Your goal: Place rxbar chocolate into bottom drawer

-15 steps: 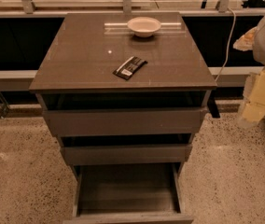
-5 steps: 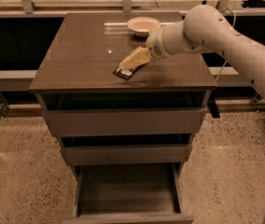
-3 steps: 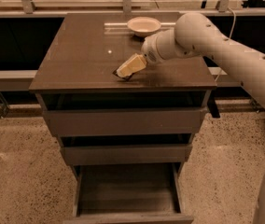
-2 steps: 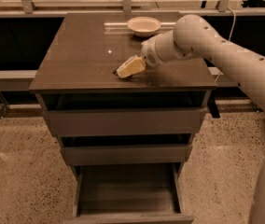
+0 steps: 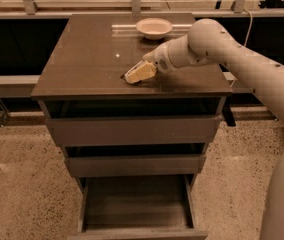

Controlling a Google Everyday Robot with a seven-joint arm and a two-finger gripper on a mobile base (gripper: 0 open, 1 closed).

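The rxbar chocolate lies on the cabinet top (image 5: 87,54) near its front middle. It is almost wholly hidden under my gripper; only a dark sliver (image 5: 123,77) shows at the gripper's left tip. My gripper (image 5: 136,74), with pale yellow tips, rests low on the top right over the bar, with the arm reaching in from the right. The bottom drawer (image 5: 137,206) is pulled out at floor level and shows a bare tray.
A white bowl (image 5: 154,27) stands at the back of the cabinet top, behind the gripper. The two upper drawers (image 5: 132,129) are slightly ajar. My arm (image 5: 242,69) spans the right side. Speckled floor surrounds the cabinet.
The arm came in from the right and the gripper lowered onto the bar. Over the last second it stayed almost in place and began closing, covering nearly all of the black wrapper.
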